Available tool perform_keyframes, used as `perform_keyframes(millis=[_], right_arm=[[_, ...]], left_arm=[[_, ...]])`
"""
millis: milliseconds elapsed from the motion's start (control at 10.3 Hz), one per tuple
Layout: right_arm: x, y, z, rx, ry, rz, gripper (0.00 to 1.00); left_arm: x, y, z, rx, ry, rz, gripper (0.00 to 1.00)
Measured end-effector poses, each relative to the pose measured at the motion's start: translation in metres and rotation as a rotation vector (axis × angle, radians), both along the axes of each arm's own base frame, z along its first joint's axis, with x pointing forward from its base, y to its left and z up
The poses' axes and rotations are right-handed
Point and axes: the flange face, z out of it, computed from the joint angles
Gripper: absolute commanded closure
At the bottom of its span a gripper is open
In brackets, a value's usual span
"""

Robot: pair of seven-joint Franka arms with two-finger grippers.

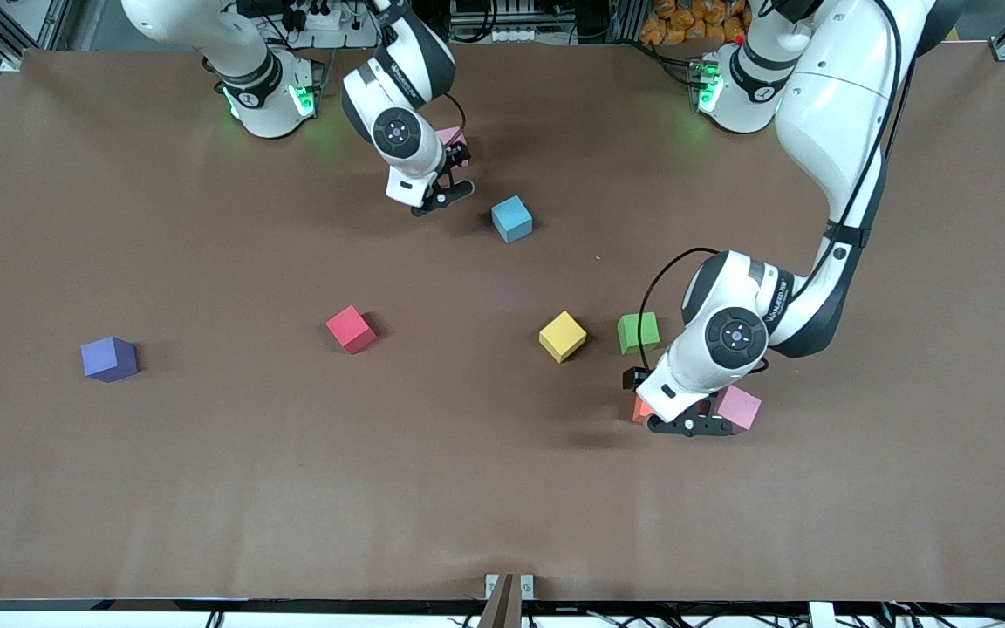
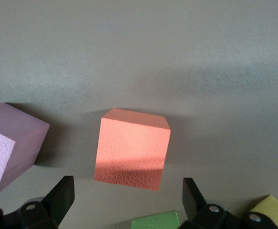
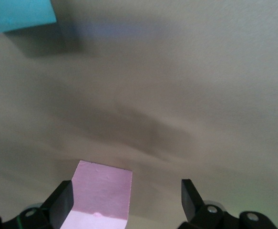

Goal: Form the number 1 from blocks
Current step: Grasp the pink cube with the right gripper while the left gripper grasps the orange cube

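**Op A:** I've got the left tool (image 1: 693, 425) low over the orange block (image 1: 641, 408), fingers spread, nothing held. From the front I barely see that block; the wrist covers all but one corner. The left wrist view gives me the whole orange block (image 2: 132, 148) between the finger lines, sitting square on the bench (image 1: 293, 488).

**Op B:** And the pink block (image 1: 739, 408) just beside it?

**Op A:** Near the orange one, not touching as far as I can judge. In the wrist view it sits off past one finger (image 2: 60, 198), so closing should miss it.

**Op B:** My right tool (image 1: 443, 198) is also spread and empty, over the second pink block (image 1: 452, 138) near the right arm's base. The front view hides most of it under the wrist; the right wrist view shows its pink top (image 3: 100, 195) close by one finger, off-centre in the gap. The blue block (image 1: 512, 218) lies nearer the front camera.

**Op A:** How will they handle, do you think?

**Op B:** Matte, pebbled faces, looks like foam to me: light, slightly soft, not slippery. I'd pinch two flat parallel faces mid-height, never the corners.

**Op A:** The yellow block (image 1: 563, 336), green block (image 1: 639, 332), red block (image 1: 351, 329) and purple block (image 1: 109, 358) lie scattered; no numeral started.
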Motion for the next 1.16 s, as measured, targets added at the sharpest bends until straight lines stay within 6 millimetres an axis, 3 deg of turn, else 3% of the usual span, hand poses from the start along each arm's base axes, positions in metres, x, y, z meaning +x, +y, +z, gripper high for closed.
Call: perform_keyframes(millis=[387,581,678,872,1162], right_arm=[[-0.007,0.006,0.001,0.008,0.008,0.003,0.00],[-0.011,0.008,0.001,0.011,0.012,0.003,0.00],[-0.013,0.010,0.001,0.016,0.019,-0.006,0.00],[-0.016,0.012,0.001,0.021,0.027,-0.013,0.00],[-0.022,0.013,-0.004,0.011,0.036,-0.004,0.00]], left_arm=[[0.003,-0.001,-0.036,-0.011,-0.031,-0.011,0.00],[0.003,0.000,-0.045,-0.005,-0.027,-0.015,0.00],[0.004,0.001,-0.045,-0.006,-0.032,-0.014,0.08],[0.006,0.001,-0.043,-0.012,-0.047,-0.013,1.00],[0.006,0.000,-0.042,-0.014,-0.050,-0.012,1.00]])
